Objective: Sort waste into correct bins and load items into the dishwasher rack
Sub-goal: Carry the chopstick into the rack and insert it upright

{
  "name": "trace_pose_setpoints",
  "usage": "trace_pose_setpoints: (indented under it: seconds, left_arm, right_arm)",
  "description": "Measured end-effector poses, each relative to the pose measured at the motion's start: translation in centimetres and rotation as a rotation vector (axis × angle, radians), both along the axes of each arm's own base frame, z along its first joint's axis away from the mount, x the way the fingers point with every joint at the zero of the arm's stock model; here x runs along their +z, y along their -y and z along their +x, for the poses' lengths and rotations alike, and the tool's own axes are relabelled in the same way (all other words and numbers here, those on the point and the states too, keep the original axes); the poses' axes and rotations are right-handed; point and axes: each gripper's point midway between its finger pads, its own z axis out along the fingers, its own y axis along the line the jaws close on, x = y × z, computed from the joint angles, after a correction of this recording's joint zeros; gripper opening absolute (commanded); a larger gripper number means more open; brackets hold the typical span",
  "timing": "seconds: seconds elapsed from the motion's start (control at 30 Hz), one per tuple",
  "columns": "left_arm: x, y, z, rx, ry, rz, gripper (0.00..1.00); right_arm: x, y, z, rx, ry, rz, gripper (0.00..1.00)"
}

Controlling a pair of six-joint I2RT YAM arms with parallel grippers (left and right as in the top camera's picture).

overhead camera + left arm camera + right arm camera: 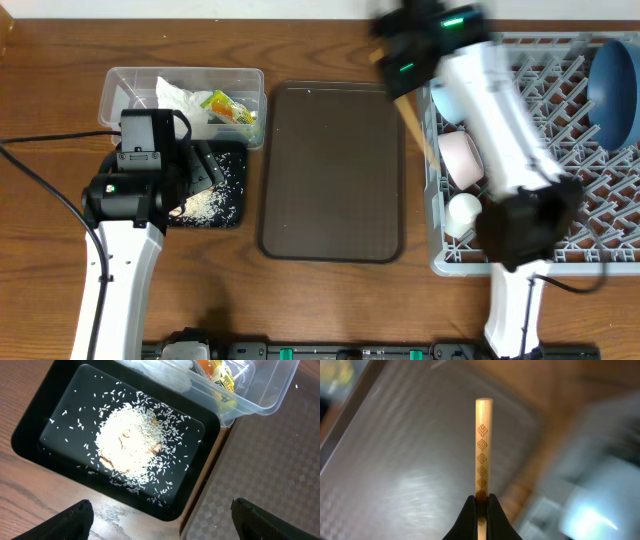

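Right gripper (481,502) is pinching 1 chopstick (484,445), surely for the rack (600,215); left gripper (160,520) is hovering open-jawed over rice (130,445).

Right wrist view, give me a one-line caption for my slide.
Right hand pinching one end of a patterned wooden chopstick, with the brown tray blurred behind it.

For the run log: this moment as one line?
left gripper: open above rice in black tray | right gripper: shut on chopstick | tissue, wrapper: in clear tub
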Motion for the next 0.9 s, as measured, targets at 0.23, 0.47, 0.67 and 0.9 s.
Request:
trace_pose_setpoints:
  seconds: [0.23, 0.47, 0.67, 0.9]
  left_arm:
    - [0.0, 0.0, 0.0, 0.000, 0.000, 0.000, 0.91]
    - [0.0, 0.0, 0.0, 0.000, 0.000, 0.000, 0.91]
    - [0.0, 0.0, 0.0, 0.000, 0.000, 0.000, 0.91]
    - [0.0, 0.0, 0.0, 0.000, 0.000, 0.000, 0.91]
  right_arm:
    - [-0.1, 11.9, 1.7, -0.366, -0.045, 0.013, 0.01]
    - [-2.4, 16.0, 1.3, -0.496, -0.112, -0.046, 0.01]
    - [-3.0, 19.2, 0.7, -0.562, -0.137, -0.094, 0.01]
    - [-4.1, 22.1, 0.6, -0.543, -0.141, -0.111, 0.37]
